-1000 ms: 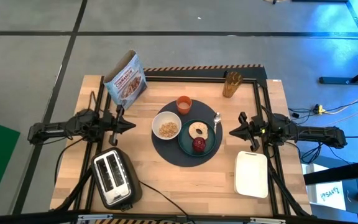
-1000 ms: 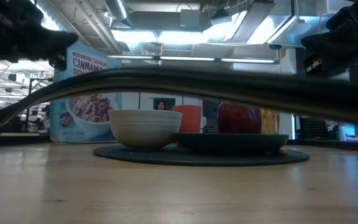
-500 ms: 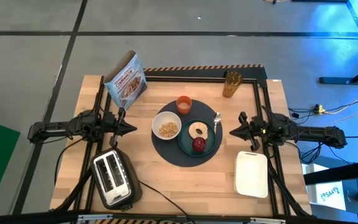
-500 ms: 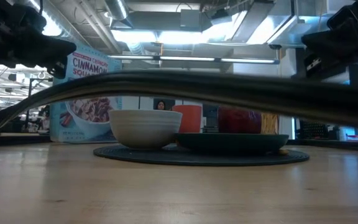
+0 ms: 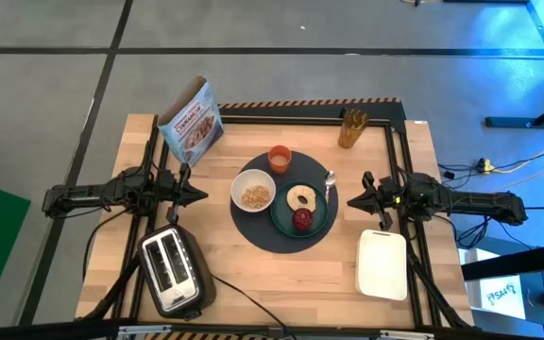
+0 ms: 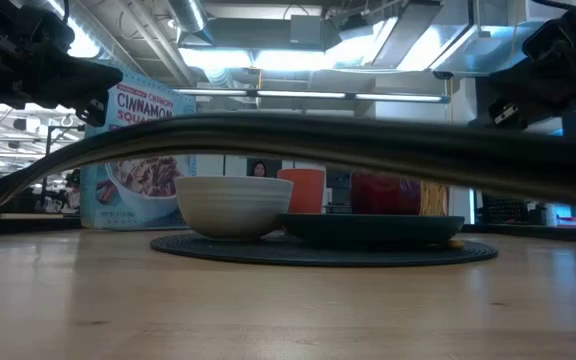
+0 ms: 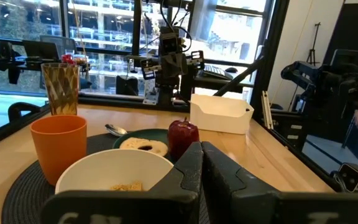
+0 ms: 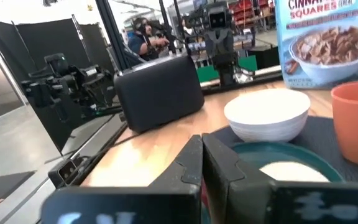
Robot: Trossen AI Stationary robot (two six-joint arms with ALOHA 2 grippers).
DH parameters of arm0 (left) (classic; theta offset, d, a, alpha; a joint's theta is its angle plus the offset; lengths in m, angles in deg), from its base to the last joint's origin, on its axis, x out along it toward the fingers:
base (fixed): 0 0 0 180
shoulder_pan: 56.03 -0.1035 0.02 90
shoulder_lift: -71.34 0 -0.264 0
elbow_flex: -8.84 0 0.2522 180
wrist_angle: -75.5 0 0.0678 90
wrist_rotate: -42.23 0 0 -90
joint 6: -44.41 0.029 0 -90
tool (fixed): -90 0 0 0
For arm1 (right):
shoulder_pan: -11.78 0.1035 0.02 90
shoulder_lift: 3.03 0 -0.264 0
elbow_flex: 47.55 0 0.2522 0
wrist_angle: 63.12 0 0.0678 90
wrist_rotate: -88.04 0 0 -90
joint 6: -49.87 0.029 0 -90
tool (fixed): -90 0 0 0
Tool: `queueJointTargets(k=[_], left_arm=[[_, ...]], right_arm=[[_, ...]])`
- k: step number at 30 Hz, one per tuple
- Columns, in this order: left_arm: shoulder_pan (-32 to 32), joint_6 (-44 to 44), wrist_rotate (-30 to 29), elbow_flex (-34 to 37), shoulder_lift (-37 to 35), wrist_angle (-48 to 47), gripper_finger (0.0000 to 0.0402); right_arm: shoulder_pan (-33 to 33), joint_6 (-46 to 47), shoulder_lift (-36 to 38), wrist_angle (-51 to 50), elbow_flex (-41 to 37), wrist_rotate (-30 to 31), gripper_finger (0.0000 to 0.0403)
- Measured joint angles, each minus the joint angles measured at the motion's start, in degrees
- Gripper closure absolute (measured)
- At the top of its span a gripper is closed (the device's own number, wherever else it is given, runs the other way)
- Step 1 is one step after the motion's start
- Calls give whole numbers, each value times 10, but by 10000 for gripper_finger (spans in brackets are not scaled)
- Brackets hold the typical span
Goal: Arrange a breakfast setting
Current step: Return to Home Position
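**Figure: breakfast setting viewed from above, with both arms drawn back.**

The dark round mat (image 5: 253, 229) is lying at the table's centre. It is carrying the teal plate (image 5: 321, 225), the small white bowl (image 5: 238, 187) and, at its far edge, the small orange cup (image 5: 280, 158).

- **On the plate:** the pale ring-shaped bread (image 5: 301, 197) and the red fruit (image 5: 302, 220) are resting side by side.
- **In the bowl:** the cereal (image 5: 255, 197) is sitting loose.
- **Beside the plate:** the metal spoon (image 5: 330, 181) is lying just next to it, on the right arm's side.

The left gripper (image 5: 200, 192) is hovering beside the mat, near the toaster (image 5: 173, 271). The right gripper (image 5: 351, 200) is hovering on the opposite side, near the white tray (image 5: 382, 264). Both wrist views are showing the fingers pressed together with nothing between them.

**Handling, as judged from these views:**

- **Bowl and plate:** both look rigid, smooth and breakable. Each is best pinched over its rim and kept level so the contents are not spilling.
- **Cup:** probably light. It could be taken across its wall or over its lip.
- **Spoon:** thin, flat and likely slippery. Pinching across the handle is the surest hold.
- **Bread:** it should yield under pressure, so a light grip across one side of the ring is advisable.
- **Fruit:** round and glossy, likely the heaviest food here and prone to rolling. It is best taken across its widest part.
- **Mat:** it appears flexible, so dragging it by the edge would disturb everything it is bearing.
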State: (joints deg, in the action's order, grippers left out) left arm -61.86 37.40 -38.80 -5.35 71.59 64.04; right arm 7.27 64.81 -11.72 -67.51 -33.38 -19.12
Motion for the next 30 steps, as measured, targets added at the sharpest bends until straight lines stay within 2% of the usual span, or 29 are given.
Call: queueJointTargets(k=[13,30], left_arm=[[0,0,0,0,0,-1,401],[0,0,0,0,0,-1,401]], right_arm=[[0,0,0,-38,0,0,403],[0,0,0,-37,0,0,403]])
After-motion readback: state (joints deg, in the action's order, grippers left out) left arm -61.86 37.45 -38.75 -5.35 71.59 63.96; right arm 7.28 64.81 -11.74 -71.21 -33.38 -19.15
